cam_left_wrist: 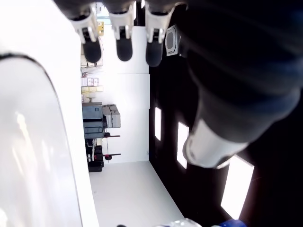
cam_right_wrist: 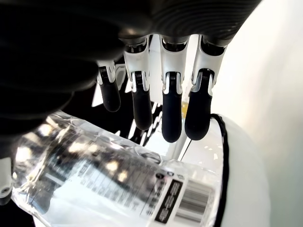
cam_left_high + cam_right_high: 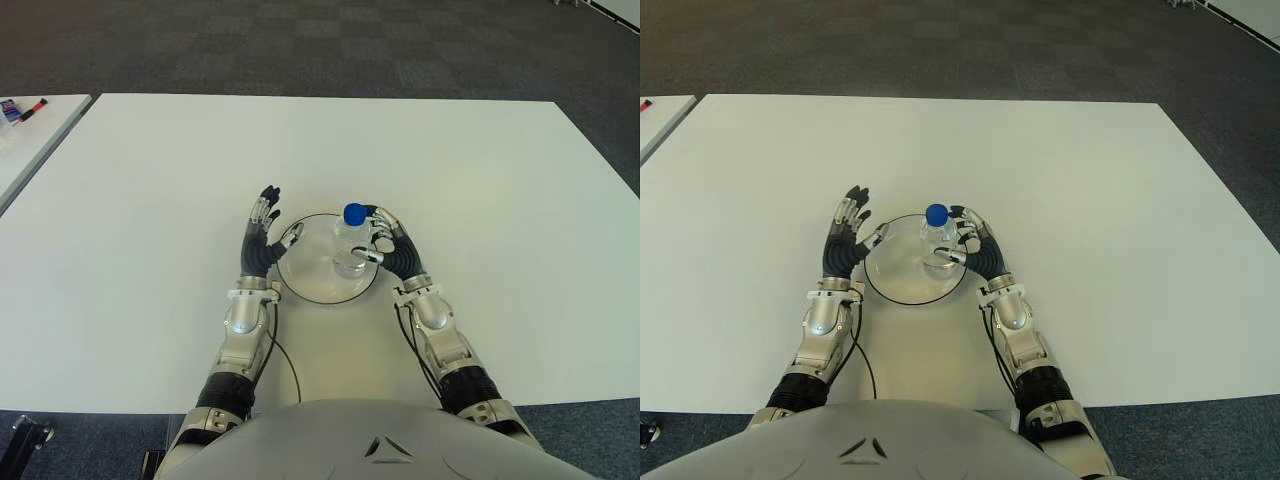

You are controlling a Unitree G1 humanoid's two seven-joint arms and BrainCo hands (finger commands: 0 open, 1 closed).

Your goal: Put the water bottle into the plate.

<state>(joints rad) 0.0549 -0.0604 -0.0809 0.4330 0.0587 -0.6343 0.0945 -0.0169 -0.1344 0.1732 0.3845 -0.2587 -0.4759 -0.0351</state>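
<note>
One step left, I judge: water bottle [image 3: 353,240] upright inside plate [image 3: 305,280], near table [image 3: 500,200] middle; right hand [image 3: 385,240] fingers loosely around it, release pending; left hand [image 3: 262,235] spread wide beside plate's left rim.

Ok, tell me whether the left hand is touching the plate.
Cannot tell. In the left eye view the left hand shows at the left rim of the plate, thumb over its edge, but neither contact nor a gap is plain.

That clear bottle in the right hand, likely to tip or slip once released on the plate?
Probably tippy: the water bottle stands tall and narrow in the plate. Its clear thin-looking wall may flex under the right hand fingers. The glossy surface could be slippery. The left hand shows open at the plate's left rim.
</note>
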